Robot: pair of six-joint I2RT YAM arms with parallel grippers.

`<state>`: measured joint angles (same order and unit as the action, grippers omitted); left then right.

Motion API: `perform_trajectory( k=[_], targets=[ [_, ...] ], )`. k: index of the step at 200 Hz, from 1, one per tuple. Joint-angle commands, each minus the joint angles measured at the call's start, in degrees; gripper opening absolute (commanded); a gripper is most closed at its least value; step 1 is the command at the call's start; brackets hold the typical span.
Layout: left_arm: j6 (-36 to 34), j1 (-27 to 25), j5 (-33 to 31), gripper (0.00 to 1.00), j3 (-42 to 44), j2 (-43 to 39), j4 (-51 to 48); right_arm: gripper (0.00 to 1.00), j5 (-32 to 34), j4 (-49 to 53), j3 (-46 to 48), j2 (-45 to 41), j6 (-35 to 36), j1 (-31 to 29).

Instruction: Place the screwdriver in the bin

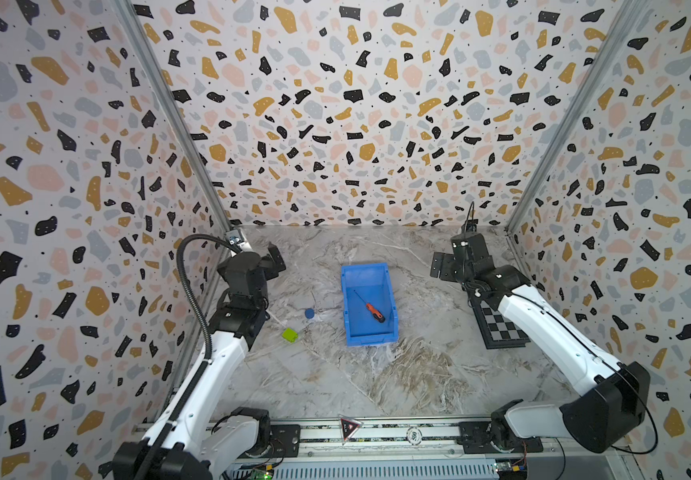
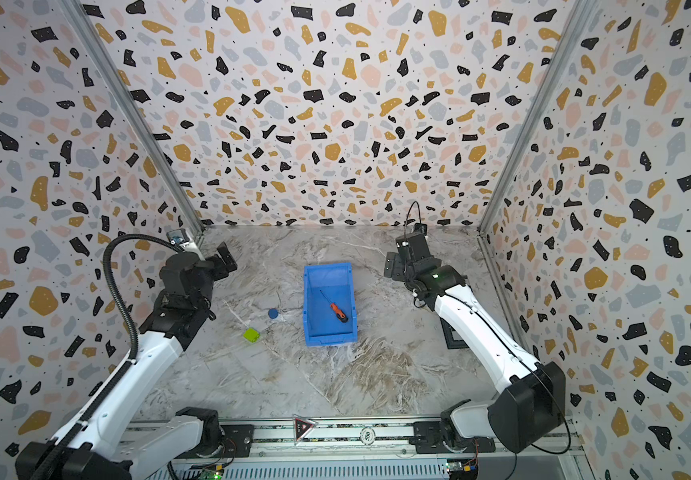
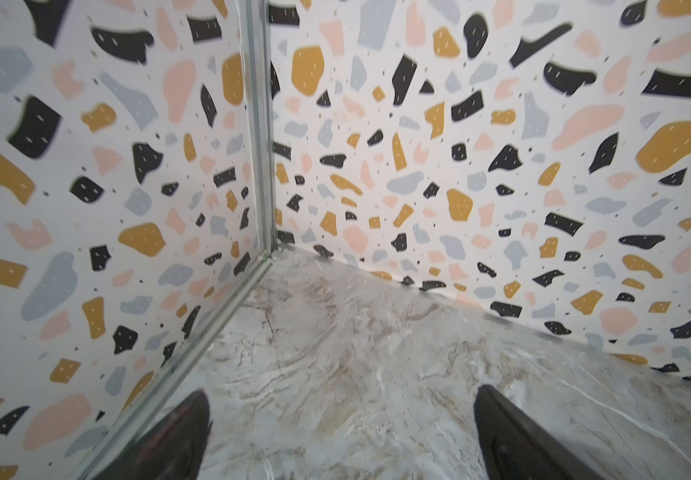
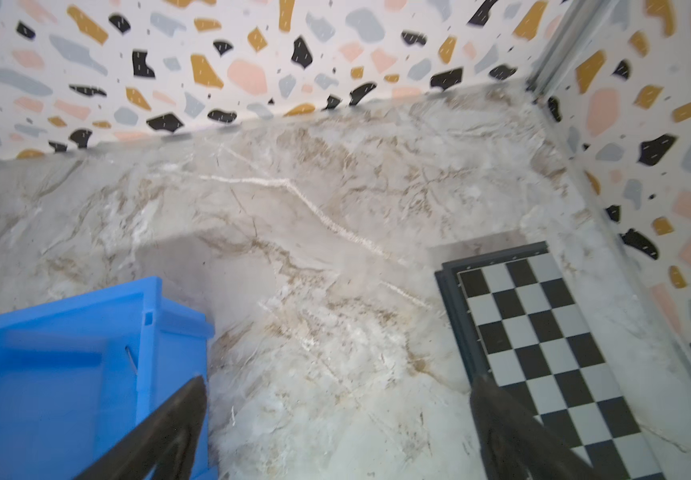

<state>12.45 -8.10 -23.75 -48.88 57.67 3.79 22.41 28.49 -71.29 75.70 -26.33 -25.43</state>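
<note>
Clearly, in both top views the screwdriver (image 1: 373, 310) lies flat on the floor of the bin (image 1: 363, 271). It lies diagonally, with the thin shaft toward the far-left corner and the black butt near the right wall, so the task looks done to me. The left claw (image 1: 276, 259) hangs near the far-left corner of the counter (image 1: 418, 374), well apart from the bin. The right claw (image 1: 443, 266) hangs to the right of the bin and carries nothing. A disc (image 1: 309, 313) and a block (image 1: 290, 335) lie left of the bin, and a board (image 1: 501, 330) lies under the right arm. In the left wrist view the fingers (image 3: 177, 432) stand wide apart with only bare counter between them, so this claw is open. In the right wrist view the fingers (image 4: 514, 436) are also wide apart and empty, with the bin corner beside one and the board beside the other. I judge the screwdriver light and stiff. Its metal shaft is probably too thin and slippery to pinch. The orange handle is the best place to take hold, gripped across its width, though the right wall is close to it.
</note>
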Motion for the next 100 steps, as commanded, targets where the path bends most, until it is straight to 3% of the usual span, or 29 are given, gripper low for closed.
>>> perform_trajectory(
  k=[1, 39, 85, 100],
  targets=[
    [-9.7, -0.16, -1.53, 1.0, 3.57, -2.08, 7.28, 0.99, 5.73, -7.91, 3.31, -3.97, 5.53, 1.1],
    [-10.19, -0.16, 2.22, 1.0, 11.73, -6.98, 15.37, 0.99, 13.67, -24.11, 14.32, -7.91, 14.29, 1.92],
    [-9.22, -0.16, 4.06, 1.0, 16.13, -8.93, 18.09, 0.99, 10.79, -31.13, 21.69, -9.36, 17.0, 2.84],
    [-7.88, -0.16, 5.02, 1.0, 17.33, -8.76, 18.27, 0.99, 7.64, -34.85, 25.26, -9.52, 21.59, 3.09]
  ],
)
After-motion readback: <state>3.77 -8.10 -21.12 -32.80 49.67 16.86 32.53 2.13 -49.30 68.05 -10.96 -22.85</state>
